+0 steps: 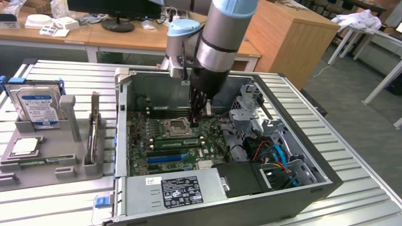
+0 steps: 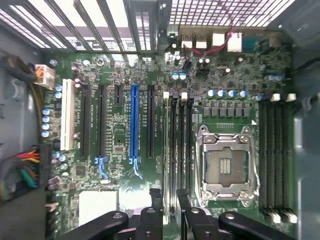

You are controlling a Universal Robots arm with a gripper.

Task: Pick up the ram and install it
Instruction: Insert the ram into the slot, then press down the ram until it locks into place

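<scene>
Power supply: the power supply with its black label lies along the nearest edge of the open case, which stands on a ribbed metal worktop.
Holder: at the exterior view's left, beside the case, a grey holder carries a square silver processor chip. Behind the chip, a blue-labelled hard drive stands upright.
Motherboard: the green motherboard lies flat in the case floor. Its blue slot sits among long black ones.
Ram: the ram, a green stick with dark chips, stands on edge in a black slot. That slot is just on the near side of the processor socket. Whether the stick is pressed fully home cannot be told.
Jaws: open and holding nothing. In the wrist view the two black fingertips stand apart on either side of the slots beside the socket. They are close above the board.
Arm: the arm comes down steeply into the case over the socket.
Background: wooden desks and a monitor stand beyond the case.
</scene>
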